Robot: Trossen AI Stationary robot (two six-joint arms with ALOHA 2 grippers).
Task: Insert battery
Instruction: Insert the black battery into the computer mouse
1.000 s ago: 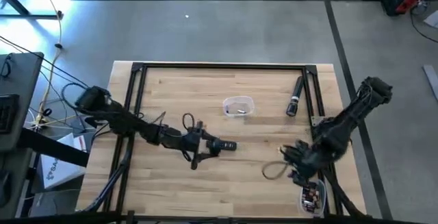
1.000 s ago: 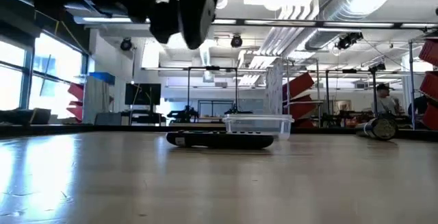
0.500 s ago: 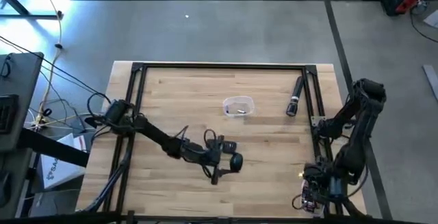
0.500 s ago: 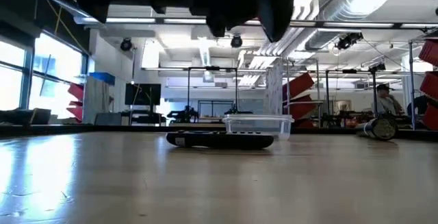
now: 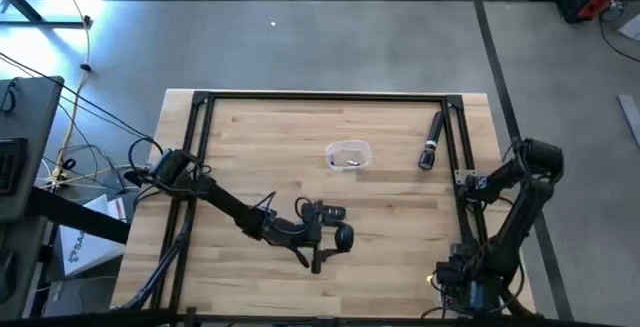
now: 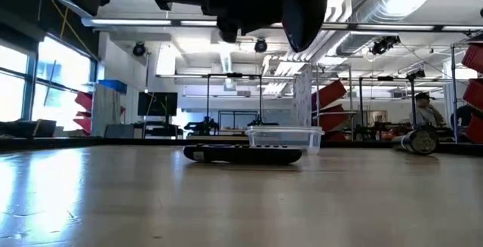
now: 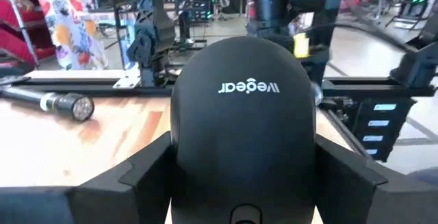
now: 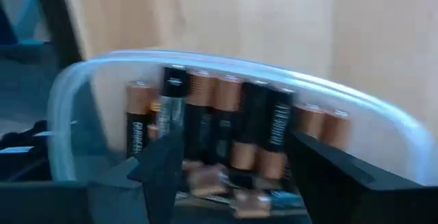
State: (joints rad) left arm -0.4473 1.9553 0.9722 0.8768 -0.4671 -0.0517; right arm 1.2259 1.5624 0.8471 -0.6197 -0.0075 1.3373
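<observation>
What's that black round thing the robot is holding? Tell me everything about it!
It is a black computer mouse, smooth and domed, likely plastic, with the pale word "wegear" printed on its back. The left gripper holds it, one dark finger pressed on each side. In the high view the mouse sits over the middle of the wooden table, near the front. In the low view it hangs above the tabletop, not touching it.

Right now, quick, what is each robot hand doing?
Left gripper: shut on the black mouse, held above the table.
Right gripper: open, over the clear tub of batteries at the table's near right corner.
</observation>
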